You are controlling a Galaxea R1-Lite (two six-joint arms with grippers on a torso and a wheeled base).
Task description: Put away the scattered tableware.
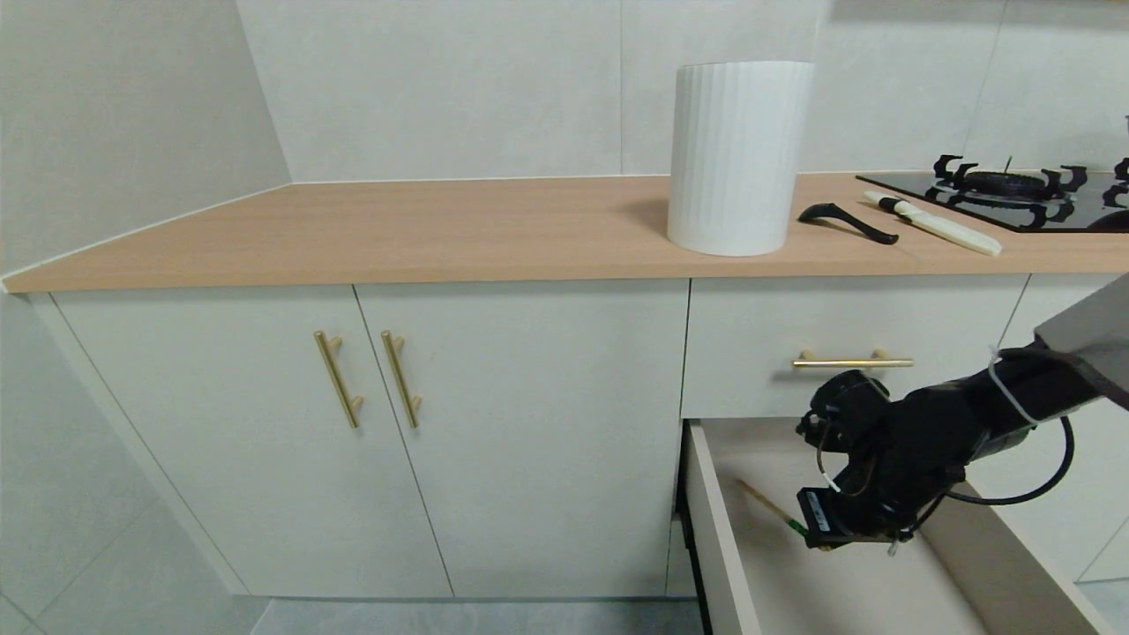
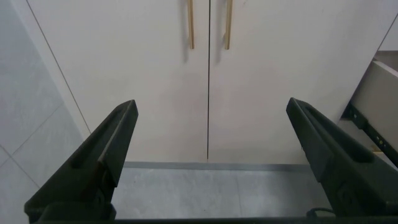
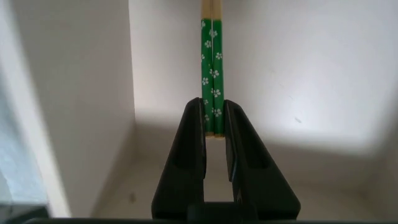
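The long wooden worktop [image 1: 441, 229] was on top. Under it, the drawer [image 1: 719, 529] was pulled out. A tall white pot [image 1: 739, 159] stood on the worktop. The left tool [image 2: 210, 111] was wide apart, facing the cupboard doors [image 2: 280, 81]. The right tool [image 3: 215, 134] was inside the drawer, clamped on the green chopsticks [image 3: 211, 62].

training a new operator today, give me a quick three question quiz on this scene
1. True or false: the right claw is shut on the green chopsticks.
2. The lower drawer is: A shut, B pulled open, C taken out.
3. Fill in: the white knife lies on the ____ near the stove.
Key: 1 true; 2 B; 3 countertop.
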